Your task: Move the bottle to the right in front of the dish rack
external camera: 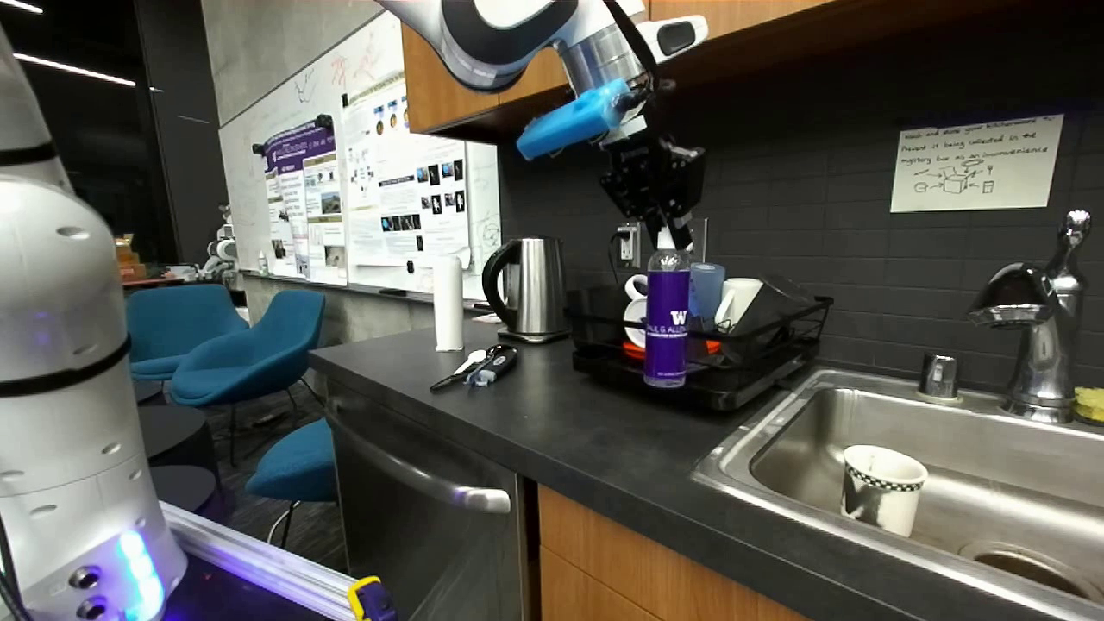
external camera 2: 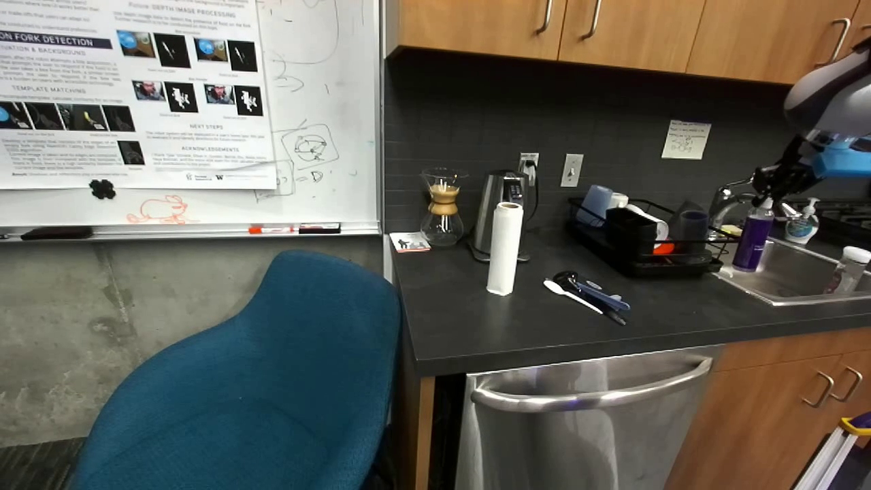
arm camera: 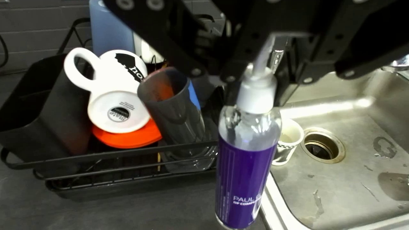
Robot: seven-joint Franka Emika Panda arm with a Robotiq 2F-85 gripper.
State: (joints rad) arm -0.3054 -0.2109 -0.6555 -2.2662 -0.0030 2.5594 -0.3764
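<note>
The purple bottle [external camera: 667,319] has a clear shoulder and a white cap. It also shows in an exterior view [external camera 2: 752,238] and in the wrist view [arm camera: 244,179]. My gripper [external camera: 674,235] is shut on the bottle's white top, with one finger on each side of it in the wrist view [arm camera: 256,91]. The bottle hangs nearly upright, and its base looks raised above the counter. The black wire dish rack [external camera: 733,392] stands just behind it, and the bottle hides part of the rack. In the wrist view the rack [arm camera: 127,180] lies left of the bottle.
The steel sink [external camera: 811,379] with a cup [external camera: 881,492] in it adjoins the rack on the right. A mug [arm camera: 118,108] and a dark tumbler [arm camera: 175,111] stand in the rack. A kettle [external camera: 539,289], white cylinder [external camera: 448,302] and utensils [external camera: 492,366] are on the left.
</note>
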